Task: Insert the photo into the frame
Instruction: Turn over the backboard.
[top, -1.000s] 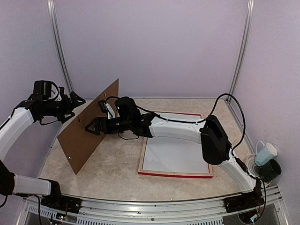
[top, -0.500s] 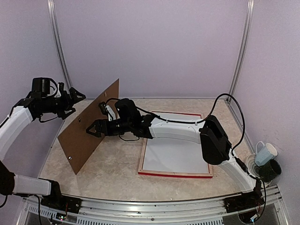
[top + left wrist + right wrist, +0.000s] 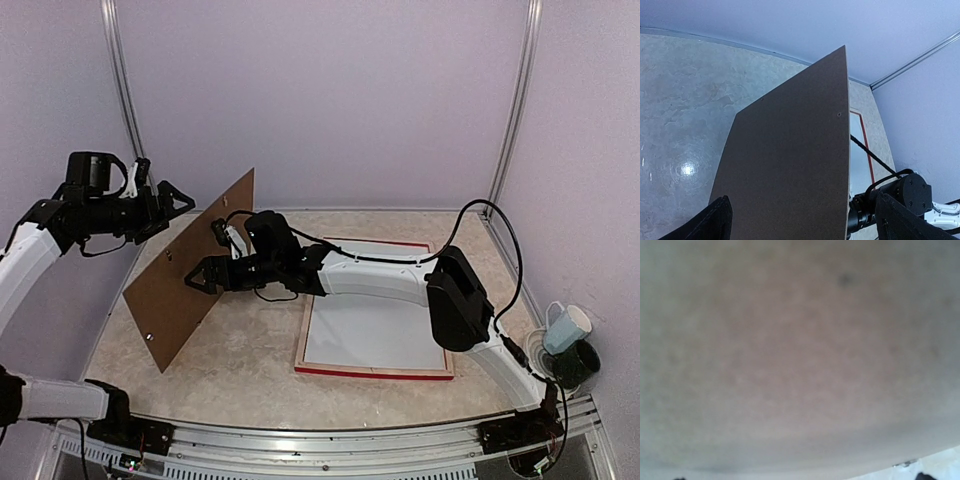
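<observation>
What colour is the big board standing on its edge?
The board is plain brown; the left wrist view shows it best.

Matt brown fibreboard backing board [image 3: 165, 300]; pale wood frame [image 3: 372, 372] sides; mottled stone-look table [image 3: 250, 360]

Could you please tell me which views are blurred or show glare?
Right wrist view: almost wholly out of focus, filled by the close brown board. Left wrist view: sharp, with a bright glare spot on the table. Top external view: sharp, evenly lit.
</observation>
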`<state>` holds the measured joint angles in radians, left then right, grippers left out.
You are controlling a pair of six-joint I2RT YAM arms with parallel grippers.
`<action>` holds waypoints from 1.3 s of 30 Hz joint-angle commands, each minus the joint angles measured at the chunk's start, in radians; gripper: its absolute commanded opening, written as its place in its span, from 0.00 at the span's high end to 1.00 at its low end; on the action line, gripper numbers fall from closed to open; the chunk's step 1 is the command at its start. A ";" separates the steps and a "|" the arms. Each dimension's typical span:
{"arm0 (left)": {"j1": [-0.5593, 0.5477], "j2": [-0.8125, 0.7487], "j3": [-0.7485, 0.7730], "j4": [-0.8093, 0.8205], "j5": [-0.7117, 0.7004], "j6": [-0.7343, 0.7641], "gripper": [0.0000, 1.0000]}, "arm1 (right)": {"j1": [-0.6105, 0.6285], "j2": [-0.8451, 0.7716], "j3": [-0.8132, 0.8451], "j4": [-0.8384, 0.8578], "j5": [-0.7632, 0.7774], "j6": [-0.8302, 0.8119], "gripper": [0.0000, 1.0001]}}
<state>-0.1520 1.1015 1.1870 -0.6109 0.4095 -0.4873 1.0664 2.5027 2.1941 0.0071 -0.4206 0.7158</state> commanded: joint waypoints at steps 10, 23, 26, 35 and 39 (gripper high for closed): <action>-0.147 0.020 0.082 -0.129 -0.234 0.132 0.17 | 0.010 0.010 0.027 -0.030 0.029 -0.009 0.01; -0.243 0.061 0.146 -0.211 -0.330 0.205 0.34 | 0.010 0.019 0.037 -0.043 0.032 -0.007 0.01; -0.273 0.081 0.167 -0.230 -0.365 0.210 0.41 | 0.010 0.021 0.037 -0.047 0.035 -0.008 0.01; -0.342 0.132 0.199 -0.278 -0.496 0.206 0.61 | 0.010 0.010 0.029 -0.053 0.038 -0.015 0.01; -0.364 0.147 0.220 -0.298 -0.552 0.204 0.65 | 0.010 0.006 0.029 -0.054 0.039 -0.017 0.01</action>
<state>-0.4927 1.2385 1.3567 -0.8749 -0.0639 -0.2863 1.0664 2.5046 2.2009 -0.0372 -0.3939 0.7143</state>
